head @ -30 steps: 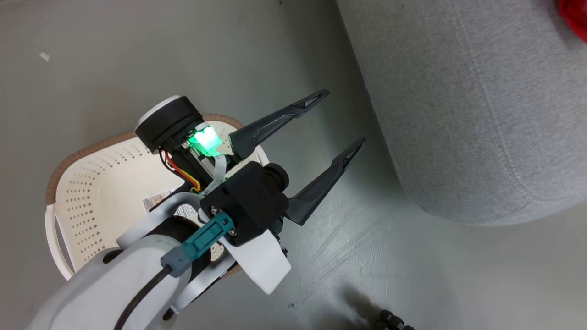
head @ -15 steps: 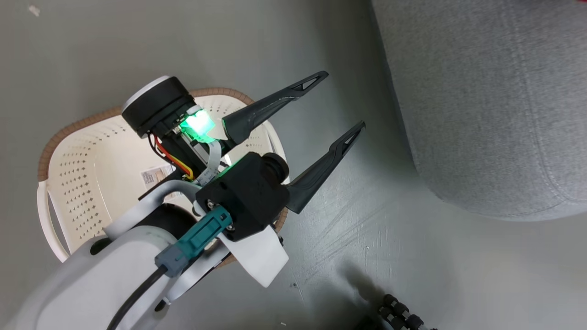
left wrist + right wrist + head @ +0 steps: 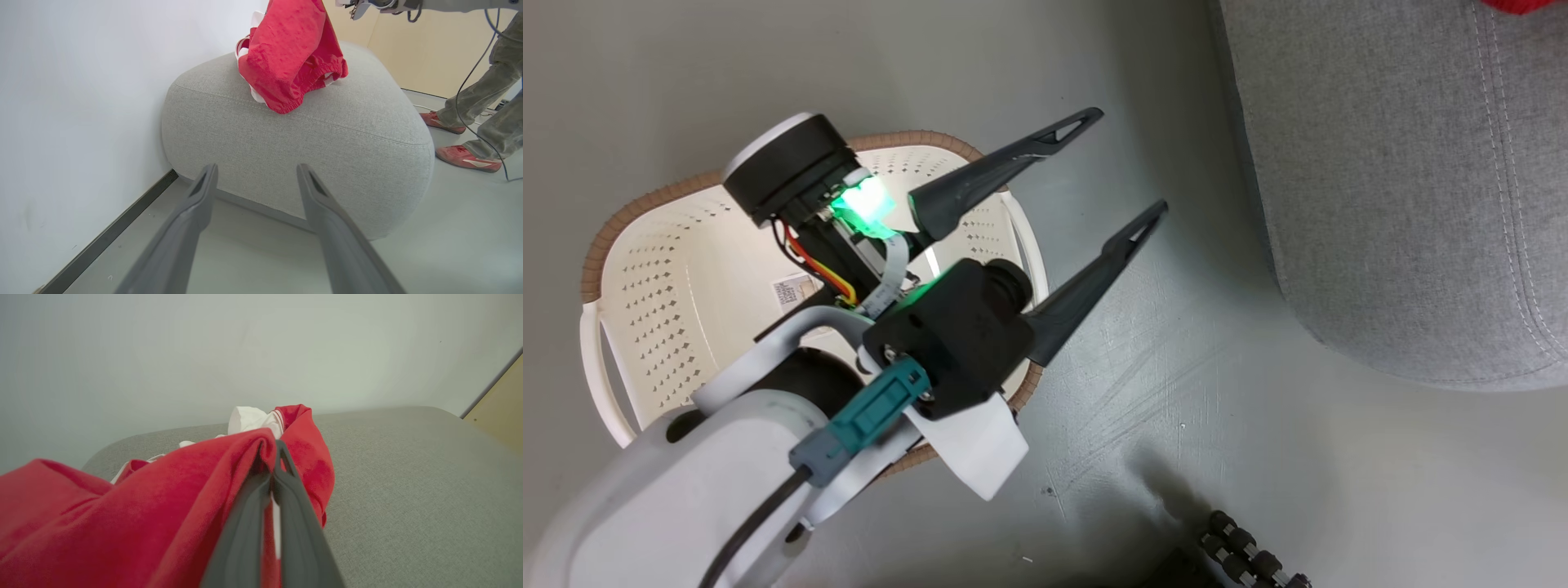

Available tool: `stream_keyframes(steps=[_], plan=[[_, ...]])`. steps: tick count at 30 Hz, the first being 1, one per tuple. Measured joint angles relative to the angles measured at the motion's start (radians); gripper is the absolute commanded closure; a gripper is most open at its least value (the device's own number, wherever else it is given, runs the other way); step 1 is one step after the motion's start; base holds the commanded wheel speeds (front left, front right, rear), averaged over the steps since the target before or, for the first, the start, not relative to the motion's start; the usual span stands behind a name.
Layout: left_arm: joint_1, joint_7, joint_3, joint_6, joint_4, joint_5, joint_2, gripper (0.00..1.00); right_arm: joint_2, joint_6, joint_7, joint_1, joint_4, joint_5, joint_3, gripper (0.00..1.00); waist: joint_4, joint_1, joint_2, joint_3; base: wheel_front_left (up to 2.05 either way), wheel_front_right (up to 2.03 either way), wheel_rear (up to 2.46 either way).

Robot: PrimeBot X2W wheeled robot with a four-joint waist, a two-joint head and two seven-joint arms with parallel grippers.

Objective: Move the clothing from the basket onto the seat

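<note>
Over the large grey woven-fabric seat (image 3: 306, 151), the right gripper (image 3: 274, 451) has its two dark fingers pinched tight on a fold of the soft red clothing (image 3: 292, 53) with white edging. Judgement: the hold is kept so the cloth can be lowered onto the cushion rather than fall short of it. The gathered hem touches the seat top at the end nearest the wall (image 3: 61, 102).

Orientation: the garment's long axis runs from the pinch down to the elastic hem, close to upright, with the hem pointing at the cushion. Whether the white striped panel behind it is a separate piece, I cannot tell.

The left gripper (image 3: 1127, 162) is spread wide and carries nothing. It is aimed at the seat's side, above the floor (image 3: 1176, 392).

The cream-white perforated plastic basket (image 3: 662, 310) with a brown rim stands on the floor apart from the seat. Its exposed bottom shows a paper label (image 3: 796, 290) and no red cloth, and the rest is hidden by the arm.
</note>
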Motion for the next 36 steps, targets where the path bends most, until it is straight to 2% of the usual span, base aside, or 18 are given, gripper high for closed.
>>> stream_keyframes(steps=[1,2,3,4,5,6,7,8,26,36], plan=[[0.000,0.000,0.001,0.000,0.000,0.001,0.002,0.00,0.004,0.000,0.004,-0.008,0.005,0.001,0.002,1.00,-0.001,0.0000,0.0000,0.002,0.00,0.00,0.00],[0.000,0.000,0.003,0.000,0.001,0.001,0.006,0.00,0.008,0.000,0.004,-0.015,0.008,0.001,0.006,0.95,-0.003,0.0000,0.0000,0.003,0.00,0.00,0.00],[0.000,0.000,0.006,0.000,0.002,0.001,0.009,0.00,0.014,0.000,0.004,-0.019,0.010,0.000,0.010,0.74,-0.005,0.0000,0.0000,0.004,0.00,0.00,0.00],[0.000,0.000,0.007,0.000,0.007,0.001,0.011,0.00,0.020,0.000,0.014,-0.026,0.024,0.000,0.014,0.58,-0.010,0.0000,0.0000,0.003,0.00,0.00,0.00],[0.000,0.000,0.007,0.000,0.008,0.001,0.012,0.00,0.021,0.000,0.017,-0.029,0.030,0.000,0.018,0.51,-0.012,0.0000,0.0000,0.003,0.00,0.00,0.00],[0.000,0.000,0.007,0.000,0.008,0.001,0.012,0.00,0.023,0.000,0.020,-0.033,0.037,0.000,0.019,0.23,-0.014,0.0000,0.0000,0.002,0.00,0.00,0.00],[0.000,0.000,0.007,0.000,0.009,0.001,0.012,0.00,0.023,0.000,0.026,-0.035,0.041,0.000,0.021,0.08,-0.016,0.0000,0.0000,0.001,0.00,0.00,0.00],[0.000,0.000,0.008,0.000,0.011,0.001,0.012,0.00,0.024,0.000,0.029,-0.036,0.045,0.000,0.024,0.00,-0.017,0.0000,0.0000,0.000,0.00,0.00,0.00],[0.001,-0.027,0.028,0.000,0.033,0.001,0.032,0.00,0.040,0.000,0.063,-0.029,0.053,-0.015,0.045,0.00,-0.049,0.0000,0.0000,-0.048,0.00,0.00,0.00],[0.019,-0.070,0.049,0.010,0.042,0.000,0.031,0.00,0.066,0.000,0.075,0.059,0.003,-0.017,0.068,0.00,-0.053,0.0000,0.0000,-0.096,0.00,0.00,0.00]])
